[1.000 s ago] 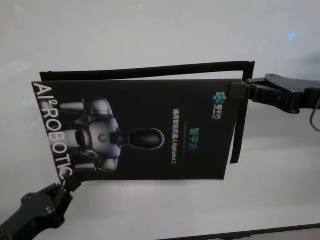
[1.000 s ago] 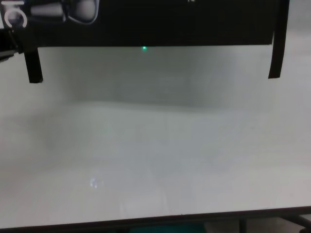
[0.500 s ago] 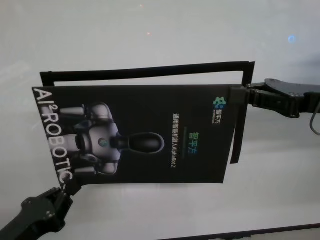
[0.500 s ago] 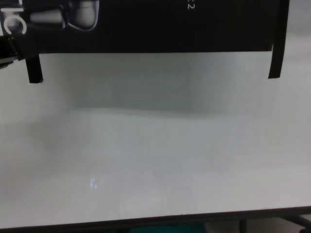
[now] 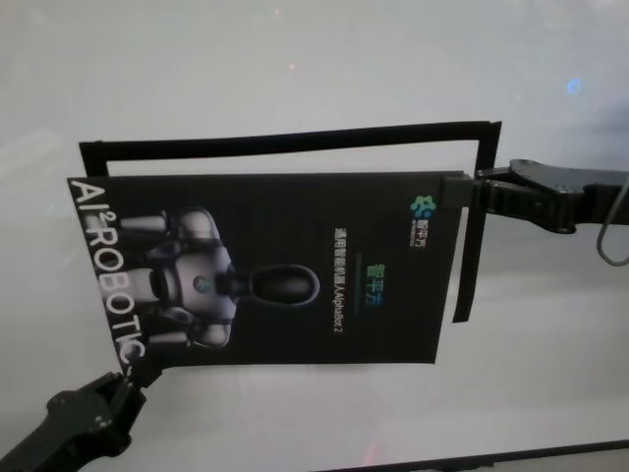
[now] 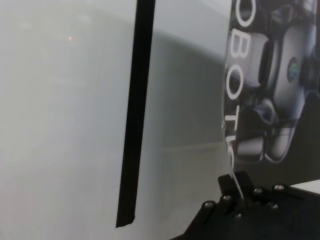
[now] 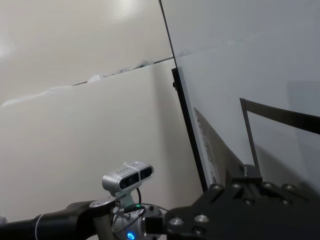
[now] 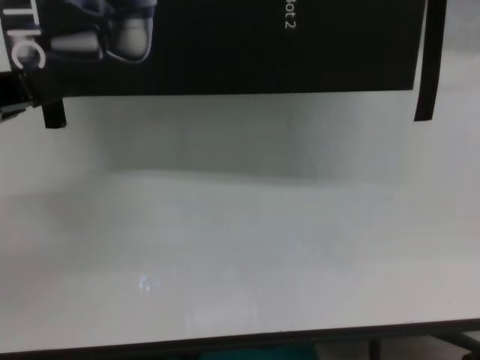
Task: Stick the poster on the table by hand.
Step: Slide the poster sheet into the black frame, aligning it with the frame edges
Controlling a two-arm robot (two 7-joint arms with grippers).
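The poster (image 5: 275, 270) is a black sheet with a white-grey robot figure and white letters. Both grippers hold it stretched just above the white table (image 5: 295, 59). My left gripper (image 5: 128, 379) is shut on its near left corner. My right gripper (image 5: 470, 189) is shut on its far right corner. In the chest view the poster's near edge (image 8: 225, 45) casts a shadow on the table (image 8: 240, 247). The left wrist view shows the letters and figure (image 6: 270, 90) above my fingertips (image 6: 239, 184). The right wrist view shows the poster edge-on (image 7: 215, 160).
Narrow black strips lie on the table around the poster: one along the far side (image 5: 295, 138), one at the right (image 5: 470, 246), one at the left (image 8: 52, 114). The table's dark front edge (image 8: 240, 343) runs along the near side.
The poster has shifted toward the table's near edge, with both grippers moving along with it. More of the far strip's inner table area shows. Both holds are unchanged.
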